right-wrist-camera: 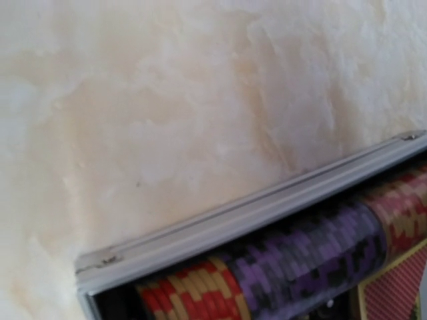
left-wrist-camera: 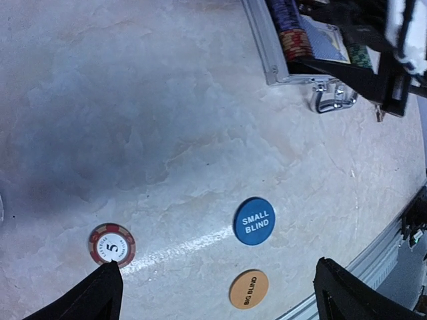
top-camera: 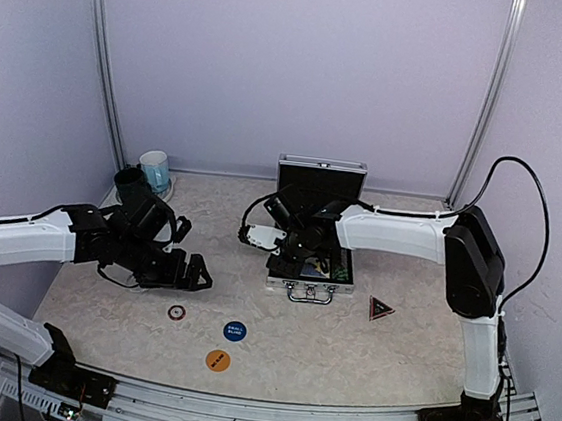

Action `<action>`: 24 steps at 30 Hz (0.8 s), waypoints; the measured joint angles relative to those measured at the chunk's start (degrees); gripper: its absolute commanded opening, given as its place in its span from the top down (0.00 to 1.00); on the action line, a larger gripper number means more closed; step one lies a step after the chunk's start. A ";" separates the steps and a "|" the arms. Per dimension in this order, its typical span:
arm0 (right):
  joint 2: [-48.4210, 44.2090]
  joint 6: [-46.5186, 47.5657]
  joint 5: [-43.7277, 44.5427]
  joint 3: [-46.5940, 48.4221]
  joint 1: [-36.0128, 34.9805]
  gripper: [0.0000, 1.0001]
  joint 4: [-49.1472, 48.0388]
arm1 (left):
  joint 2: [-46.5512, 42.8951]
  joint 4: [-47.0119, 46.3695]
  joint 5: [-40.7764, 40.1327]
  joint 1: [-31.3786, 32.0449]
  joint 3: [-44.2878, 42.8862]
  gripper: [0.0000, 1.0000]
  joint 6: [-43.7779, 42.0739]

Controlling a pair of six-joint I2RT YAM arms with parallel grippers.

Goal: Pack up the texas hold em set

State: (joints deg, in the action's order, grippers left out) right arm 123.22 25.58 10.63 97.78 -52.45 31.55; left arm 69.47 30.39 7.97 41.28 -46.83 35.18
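The left gripper [left-wrist-camera: 219, 267] is spread wide with nothing between its fingers [left-wrist-camera: 100, 297], well above the table [left-wrist-camera: 133, 120]. In its wrist view, one fingertip sits right at the edge of a lone red-and-white chip [left-wrist-camera: 112, 245] marked 5. The two do not touch. Further out lie the blue button [left-wrist-camera: 254, 221], lettered SMALL BLIND, and the orange button [left-wrist-camera: 249, 289], lettered BIG BLIND, near each other but apart. The overhead view shows all three as small discs in front of the gripper, but only the blue button's lettering can be read clearly there.

The right gripper [top-camera: 268, 237] reaches over the left side of the open case [top-camera: 308, 286]. Its fingers are lost in the dark clutter from above and do not appear in its own wrist view, so its grip cannot be told. That wrist view shows instead the case's silver rim running on a slant. Bare table lies outside the rim, and a chip row [right-wrist-camera: 307, 257] lies on edge just inside it, banded red-yellow, purple, then pink-red. A corner of a red-patterned card deck [right-wrist-camera: 393, 290] sits beside the row.

Only the overhead view takes in the rest. The case stands mid-table with its lid [top-camera: 321, 180] upright and its handle [top-camera: 309, 294] toward the arms. The triangular marker [top-camera: 381, 309] lies on the table just right of the case. The light blue mug [top-camera: 154, 170] and dark green mug [top-camera: 130, 183] stand together at the back left.
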 measured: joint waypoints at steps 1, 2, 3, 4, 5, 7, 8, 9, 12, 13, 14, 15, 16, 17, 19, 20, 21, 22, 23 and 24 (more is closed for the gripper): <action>-0.15 -0.20 -0.37 0.15 0.00 0.50 0.24 | 0.61 0.07 -0.66 0.02 0.17 0.01 0.35; -0.39 -0.48 -0.59 0.31 0.00 0.49 0.33 | 1.53 0.13 -1.46 0.09 0.35 0.01 0.66; -0.59 -0.74 -0.74 0.50 0.00 0.48 0.48 | 2.40 0.13 -2.21 0.13 0.57 0.01 0.96; -0.90 -1.05 -0.76 0.79 0.00 0.45 0.61 | 3.26 0.31 -3.04 0.24 0.79 0.01 1.20; -1.20 -1.29 -0.72 0.96 0.00 0.43 0.68 | 4.00 0.52 -3.85 0.31 0.98 0.01 1.53; -2.16 -2.05 -0.33 1.09 0.00 0.40 0.85 | 5.05 1.22 -5.75 0.37 1.38 0.01 1.92; -2.71 -2.58 -0.02 1.09 0.00 0.39 1.03 | 5.35 1.55 -6.73 0.39 1.60 0.01 2.12; -3.19 -3.13 0.26 1.09 0.00 0.39 1.22 | 5.53 1.84 -7.61 0.39 1.75 0.01 2.23; -4.70 -5.14 0.96 1.09 0.00 0.39 1.62 | 5.92 2.60 -10.27 0.39 2.34 0.01 2.54; -5.44 -6.12 1.07 0.79 0.00 0.39 1.44 | 6.19 2.62 -11.04 0.39 2.58 0.01 2.56; -6.03 -6.80 1.18 0.44 0.00 0.39 1.44 | 6.54 2.62 -11.56 0.39 2.86 0.01 2.58; -7.21 -7.93 1.20 -0.55 0.00 0.39 1.20 | 7.02 2.60 -11.98 0.42 3.21 0.03 2.58; -8.17 -8.83 1.29 -1.25 0.00 0.39 1.20 | 7.52 2.60 -12.31 0.46 3.50 0.05 2.58; -9.44 -9.92 1.25 -2.23 0.00 0.39 0.98 | 8.11 2.60 -12.55 0.55 3.80 0.07 2.60; -11.69 -11.80 1.25 -3.93 0.00 0.39 0.63 | 9.81 2.60 -12.90 0.83 4.15 0.10 2.62; -13.00 -12.85 1.18 -4.96 -0.07 0.39 0.13 | 10.69 2.60 -13.03 1.03 4.22 0.12 2.60; -14.01 -13.62 1.11 -5.75 -0.07 0.39 -0.22 | 11.52 2.60 -13.18 1.27 4.22 0.14 2.56; -15.13 -14.49 1.01 -6.64 -0.20 0.39 -0.59 | 12.35 2.56 -13.31 1.55 4.22 0.15 2.51; -16.15 -15.21 0.90 -7.50 -0.24 0.39 -0.98 | 13.20 2.56 -13.44 1.84 4.20 0.16 2.51; -17.14 -15.93 0.72 -8.26 -0.26 0.39 -1.31 | 14.01 2.58 -13.64 2.10 4.20 0.17 2.36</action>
State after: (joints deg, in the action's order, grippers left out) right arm 106.08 9.65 11.35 89.52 -52.71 30.24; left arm 83.48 32.97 -5.67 43.38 -42.63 37.54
